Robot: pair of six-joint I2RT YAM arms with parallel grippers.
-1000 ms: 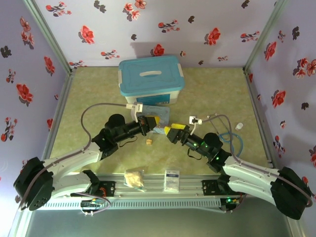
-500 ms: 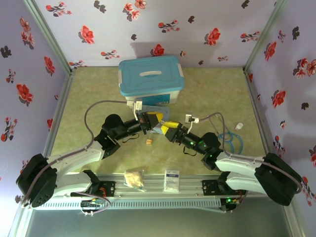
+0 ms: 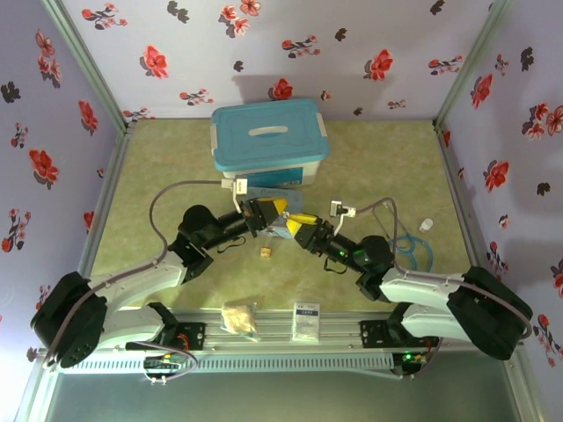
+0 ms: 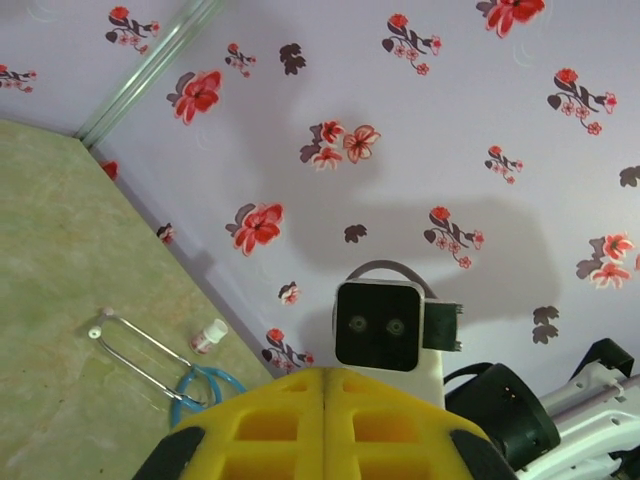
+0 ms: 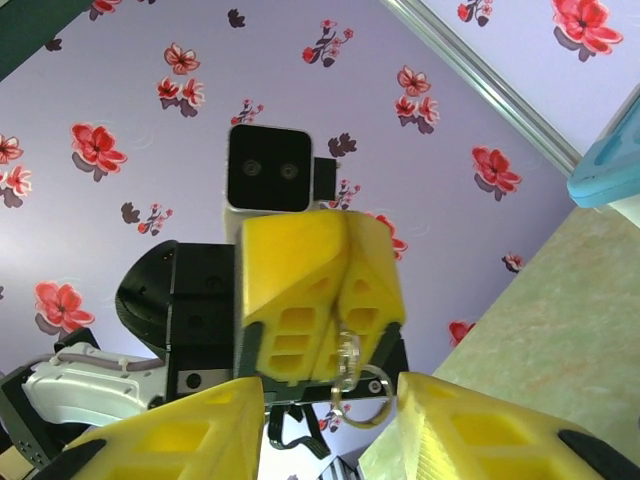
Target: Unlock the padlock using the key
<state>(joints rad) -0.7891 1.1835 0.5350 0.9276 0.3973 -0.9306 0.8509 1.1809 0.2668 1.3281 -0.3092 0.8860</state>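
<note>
While the table carries the blue-lidded box at the back, my two claws meet nose to nose just before it. My left claw is pressed together; my right claw stands apart. Near us on the table lies a little brass lump, the padlock I judge. My left tips pinch a silvery piece on a wire ring, likely the key. I reckon this is the handover: next, pinch its bow squarely, blade free.
</note>
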